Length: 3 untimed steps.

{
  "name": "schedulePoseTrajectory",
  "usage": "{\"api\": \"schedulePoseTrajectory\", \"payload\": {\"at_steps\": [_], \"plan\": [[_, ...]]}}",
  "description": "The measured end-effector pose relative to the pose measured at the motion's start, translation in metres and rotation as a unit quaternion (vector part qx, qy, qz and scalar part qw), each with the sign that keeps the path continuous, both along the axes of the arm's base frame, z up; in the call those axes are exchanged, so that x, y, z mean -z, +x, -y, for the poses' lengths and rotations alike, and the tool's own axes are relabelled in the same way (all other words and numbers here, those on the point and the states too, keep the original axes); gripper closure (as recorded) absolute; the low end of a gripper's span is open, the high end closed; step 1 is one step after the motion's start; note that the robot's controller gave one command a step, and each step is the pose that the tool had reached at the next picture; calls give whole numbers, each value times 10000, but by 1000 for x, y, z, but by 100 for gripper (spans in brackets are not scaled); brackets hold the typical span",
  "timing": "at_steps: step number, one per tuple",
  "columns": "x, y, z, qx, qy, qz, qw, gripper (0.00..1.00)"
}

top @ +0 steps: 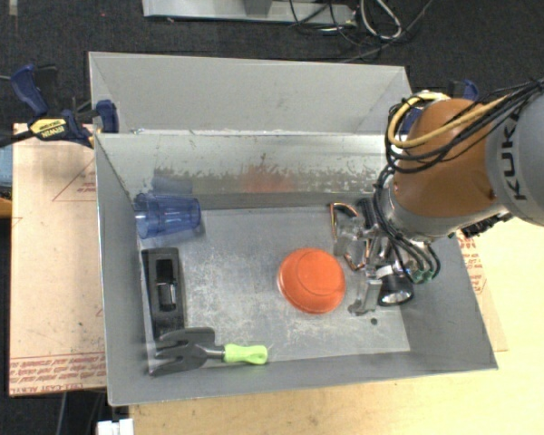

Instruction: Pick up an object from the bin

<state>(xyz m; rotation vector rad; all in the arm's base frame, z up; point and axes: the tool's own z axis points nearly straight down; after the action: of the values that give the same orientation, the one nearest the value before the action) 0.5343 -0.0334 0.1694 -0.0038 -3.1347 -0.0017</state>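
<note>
Nearest, by the bin's [254, 383] front wall, lies a small rake [204, 350] with a green handle, and a black tape dispenser [163, 286] just behind it. Mid-floor sits an upturned orange bowl [311, 280], likely light, stiff and slick, and best pinched across its rim. Just right of it the gripper [355, 272] hangs empty, its fingers seemingly spread. Farthest, a blue cup [168, 216] lies tipped.

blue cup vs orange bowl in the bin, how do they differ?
Colour: the cup is see-through blue; the bowl is solid orange.
Pose: the cup lies on its side; the bowl seems to sit rim down.
Place: the cup is in the view's upper left corner of the bin; the bowl is mid-floor, right beside the hand.
Shared: both lie free on the floor, touching no other loose thing.
</note>
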Motion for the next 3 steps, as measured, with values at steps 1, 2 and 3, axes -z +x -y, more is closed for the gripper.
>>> {"api": "schedulePoseTrajectory", "payload": {"at_steps": [1, 2, 3], "plan": [[-4, 2, 0, -10, -2, 40, 10000, 0], [98, 59, 119, -539, 24, 108, 9985, 0], [64, 23, 81, 1116, 24, 92, 9937, 0]]}}
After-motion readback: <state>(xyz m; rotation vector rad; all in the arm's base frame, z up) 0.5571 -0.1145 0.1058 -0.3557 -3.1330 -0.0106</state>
